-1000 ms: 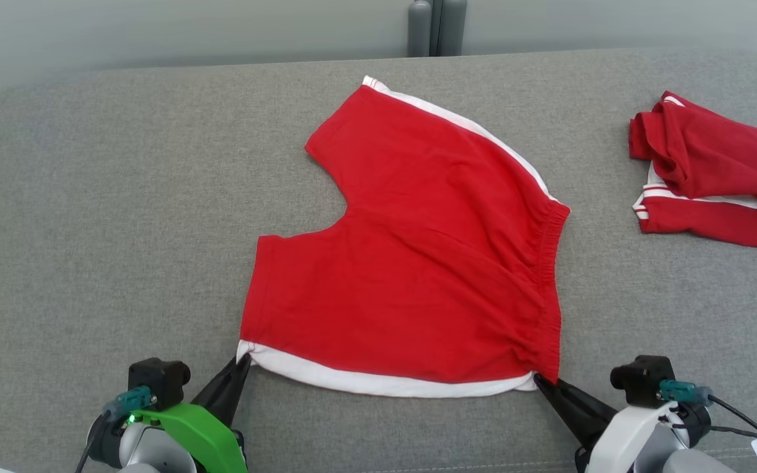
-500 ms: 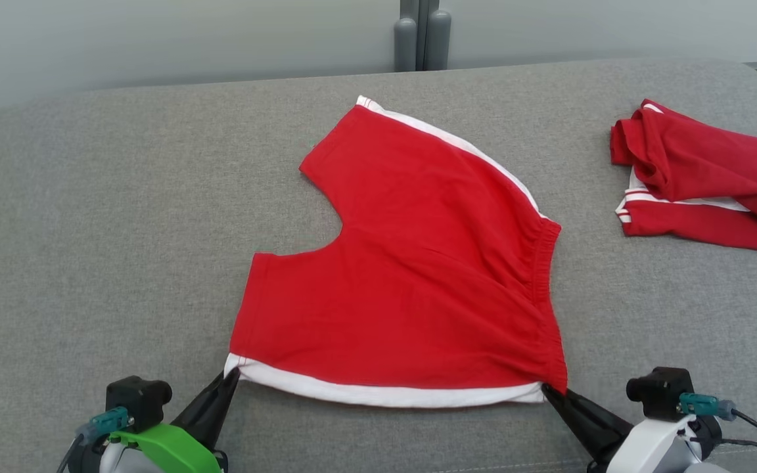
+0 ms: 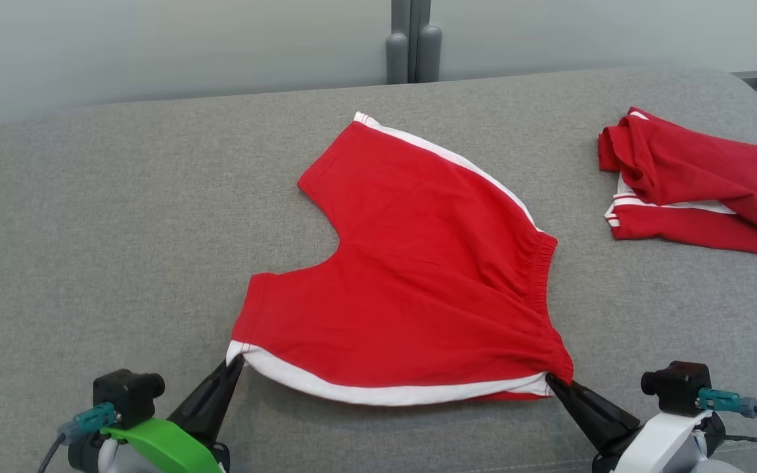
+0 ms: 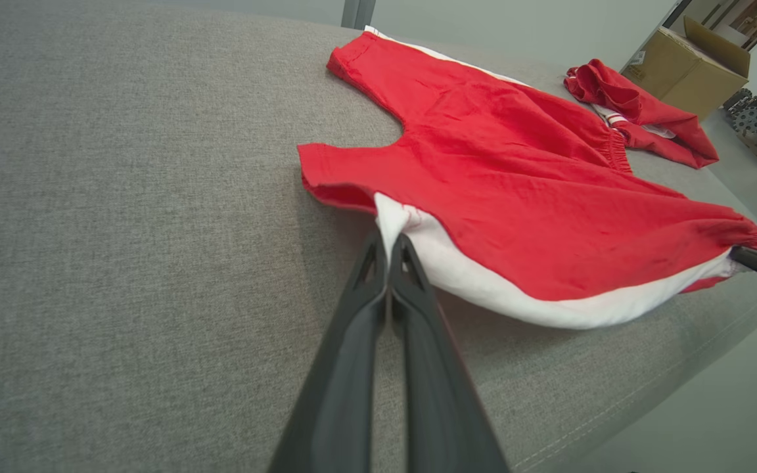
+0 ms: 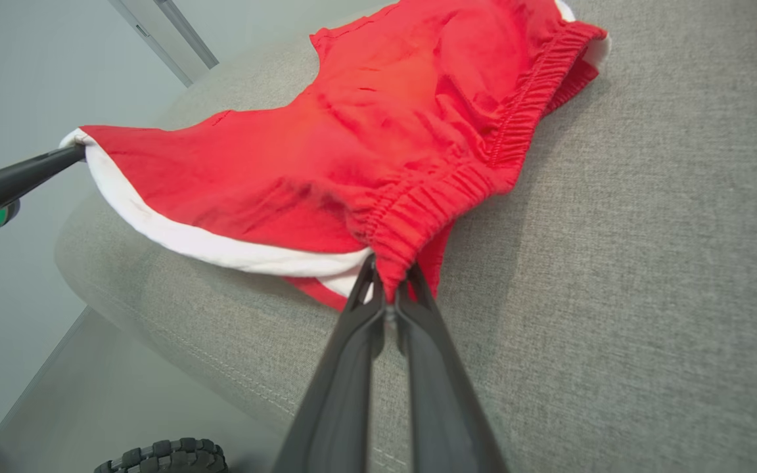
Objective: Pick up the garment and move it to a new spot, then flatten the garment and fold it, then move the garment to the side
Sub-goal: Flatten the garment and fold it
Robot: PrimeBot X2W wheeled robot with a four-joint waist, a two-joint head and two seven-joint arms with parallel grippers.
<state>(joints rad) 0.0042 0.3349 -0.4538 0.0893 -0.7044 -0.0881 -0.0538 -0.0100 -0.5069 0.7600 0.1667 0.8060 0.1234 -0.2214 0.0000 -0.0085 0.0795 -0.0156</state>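
Grippers come first, at the near edge of the grey cushion [image 3: 89, 230]. The left gripper [image 3: 235, 366] is pressed together on the white-trimmed hem corner of the red shorts [image 3: 411, 289]. The right gripper [image 3: 554, 384] pinches the near end of the elastic waistband. The held edge runs left to right between them, lifted slightly (a shadow shows beneath). The rest of the shorts lies flat, stretching away from both grippers towards the far leg. Neither arm is nearer, so I judge a fold would carry this edge straight away from the robot onto that leg. A second red garment [image 3: 687, 190] lies far right, well apart.
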